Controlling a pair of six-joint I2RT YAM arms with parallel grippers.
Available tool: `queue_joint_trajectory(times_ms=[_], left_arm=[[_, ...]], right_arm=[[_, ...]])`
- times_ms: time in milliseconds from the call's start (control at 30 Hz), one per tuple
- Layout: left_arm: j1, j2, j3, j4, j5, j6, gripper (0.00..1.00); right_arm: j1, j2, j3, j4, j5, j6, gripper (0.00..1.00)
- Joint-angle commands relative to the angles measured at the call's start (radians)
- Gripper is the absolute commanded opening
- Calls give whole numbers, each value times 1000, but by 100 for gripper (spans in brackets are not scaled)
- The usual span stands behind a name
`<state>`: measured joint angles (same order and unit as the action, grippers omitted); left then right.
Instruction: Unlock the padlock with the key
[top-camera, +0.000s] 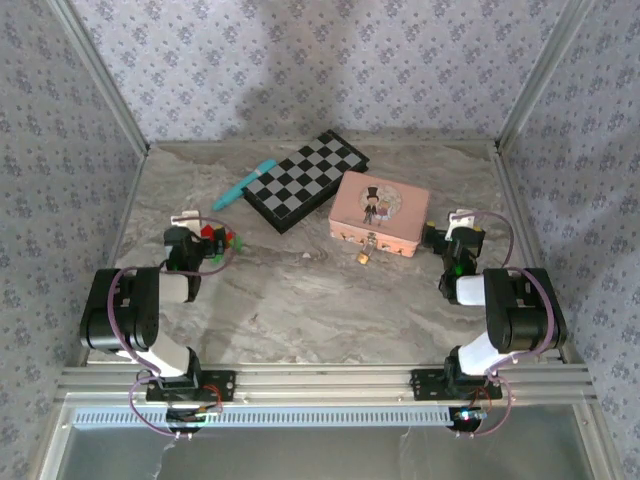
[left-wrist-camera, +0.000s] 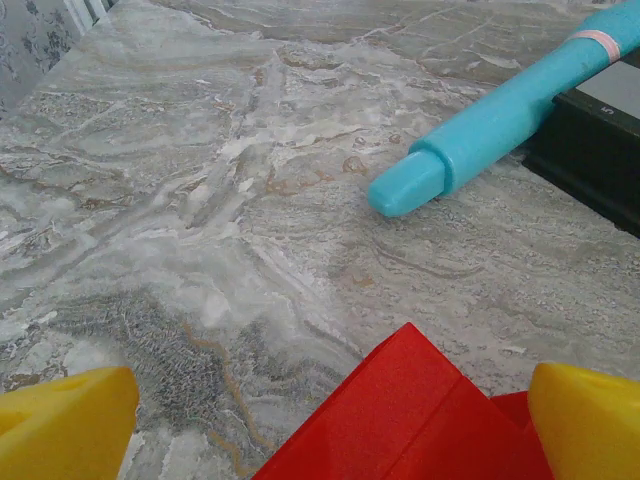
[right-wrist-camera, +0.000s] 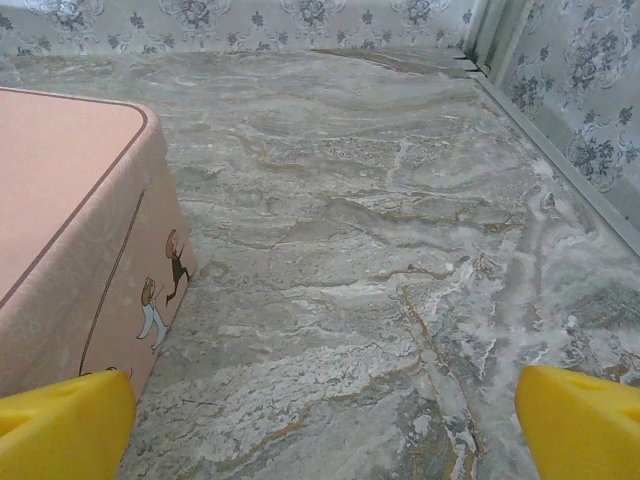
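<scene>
The task is barely starting: the padlock (top-camera: 363, 256) is lying at six o'clock of the pink tin (top-camera: 400, 215), untouched, while both pairs of jaws are standing wide apart, the left ones flanking a red piece (left-wrist-camera: 400, 420), possibly the key's handle.

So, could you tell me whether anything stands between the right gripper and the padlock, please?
Partly. From above, the near right corner of the pink tin lies about on the line from the right gripper to the padlock, which sits at the tin's front wall. The table in front is bare.
</scene>
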<state>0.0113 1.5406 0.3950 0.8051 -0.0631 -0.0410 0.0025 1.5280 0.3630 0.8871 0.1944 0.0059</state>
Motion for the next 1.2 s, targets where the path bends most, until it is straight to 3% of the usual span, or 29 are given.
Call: queue_joint_trajectory(times_ms=[0,800,900,1033,1167], left_arm=[[6,-4,22,4,22,15,100],[11,-5,23,2,33,12,100],[7,-5,23,9,22,14,100],[-14,-106,132,-269,-72,7,100],[-52,-175,217,-421,-212,-15,100]], right_arm=[[-2,9,5,1,-15,-15,100],[-4,8,3,1,-20,-14,100],[16,-6,-28,58,37,-24,100],[53,-78,-64,74,120,-45,100],[98,-194,-12,-102,200,-50,100]])
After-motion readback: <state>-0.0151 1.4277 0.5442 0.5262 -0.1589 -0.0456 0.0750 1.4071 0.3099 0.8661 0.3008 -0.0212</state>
